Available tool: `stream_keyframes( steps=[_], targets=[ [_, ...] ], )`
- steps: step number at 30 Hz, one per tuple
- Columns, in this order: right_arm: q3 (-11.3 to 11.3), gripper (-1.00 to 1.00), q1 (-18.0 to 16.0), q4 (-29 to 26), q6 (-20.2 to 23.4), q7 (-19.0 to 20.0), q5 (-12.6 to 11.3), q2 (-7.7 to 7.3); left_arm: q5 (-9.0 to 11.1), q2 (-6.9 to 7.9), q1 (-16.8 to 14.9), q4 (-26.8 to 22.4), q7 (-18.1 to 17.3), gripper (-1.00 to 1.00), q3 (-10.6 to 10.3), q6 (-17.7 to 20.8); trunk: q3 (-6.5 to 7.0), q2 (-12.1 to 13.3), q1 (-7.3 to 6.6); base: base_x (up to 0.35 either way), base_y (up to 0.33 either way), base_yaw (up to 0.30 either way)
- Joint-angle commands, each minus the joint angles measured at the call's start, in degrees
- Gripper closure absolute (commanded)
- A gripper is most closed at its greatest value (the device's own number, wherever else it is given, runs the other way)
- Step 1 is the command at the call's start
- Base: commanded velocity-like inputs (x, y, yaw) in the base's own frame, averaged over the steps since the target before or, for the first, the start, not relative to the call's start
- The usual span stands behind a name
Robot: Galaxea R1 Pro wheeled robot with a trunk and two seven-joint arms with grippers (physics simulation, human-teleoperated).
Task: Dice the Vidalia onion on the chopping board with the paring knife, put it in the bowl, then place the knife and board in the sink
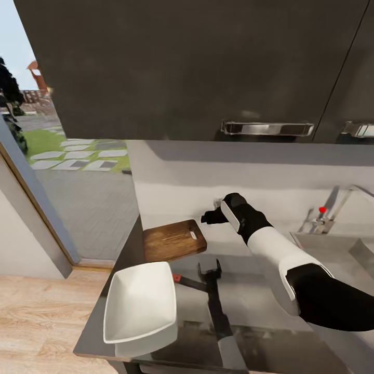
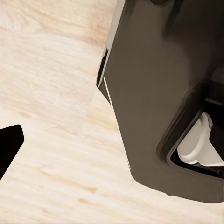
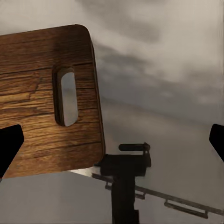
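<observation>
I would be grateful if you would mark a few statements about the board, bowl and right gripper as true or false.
1. The chopping board lies on the countertop: true.
2. The bowl holds diced onion: false; it is empty.
3. The right gripper clamps the board: false; it hovers open beside the board's slot end.
4. The bowl sits nearer the robot than the board: true.
5. The sink's tap has a blue knob: false; red.

Head view high, facing down over countertop (image 1: pixel 249 301); right wrist close above chopping board (image 3: pixel 46 102), shared.
</observation>
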Motion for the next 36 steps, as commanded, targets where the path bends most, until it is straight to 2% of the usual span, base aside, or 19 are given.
stream_keyframes(
  steps=[1,9,17,24,29,34,36],
  targets=[
    [0.3,-1.0,-0.06,-0.04,0.2,-0.21,-0.38,-0.04,-0.54,-0.01,-0.05,-0.02,0.11,-1.0,0.48,0.2,-0.12,-0.11,0.05,0.074,0.0,0.0],
    [0.3,-1.0,-0.06,-0.03,0.2,-0.21,-0.34,-0.04,-0.54,-0.02,-0.05,-0.02,0.11,-1.0,0.48,0.2,-0.12,-0.11,0.05,0.03,0.0,0.0],
    [0.3,-1.0,-0.06,-0.03,0.2,-0.21,-0.35,-0.04,-0.54,0.06,-0.05,-0.02,0.11,-1.0,0.48,0.26,-0.12,-0.11,0.05,0.198,0.0,0.0],
    [0.3,-1.0,-0.06,-0.03,0.2,-0.25,-0.35,-0.04,-0.54,0.85,0.17,-0.02,0.24,-1.0,0.42,0.35,-0.12,-0.11,0.05,0.039,0.0,0.0],
    [0.3,-1.0,-0.06,-0.03,0.2,-0.29,-0.34,-0.04,-0.54,2.15,1.3,-0.02,0.28,-1.0,0.3,0.37,-0.12,-0.11,0.05,0.004,0.0,0.0],
    [0.3,-1.0,-0.06,-0.03,0.26,-0.3,-0.35,-0.04,-0.54,2.49,1.51,-0.02,0.28,-1.0,0.11,0.5,-0.12,-0.11,0.05,0.0,0.0,0.0],
    [0.3,-1.0,-0.06,-0.03,0.28,-0.3,-0.36,-0.04,-0.54,2.58,2.04,-0.02,0.28,-1.0,-2.18,0.7,-0.12,-0.11,0.05,0.058,0.0,0.0]
  ],
)
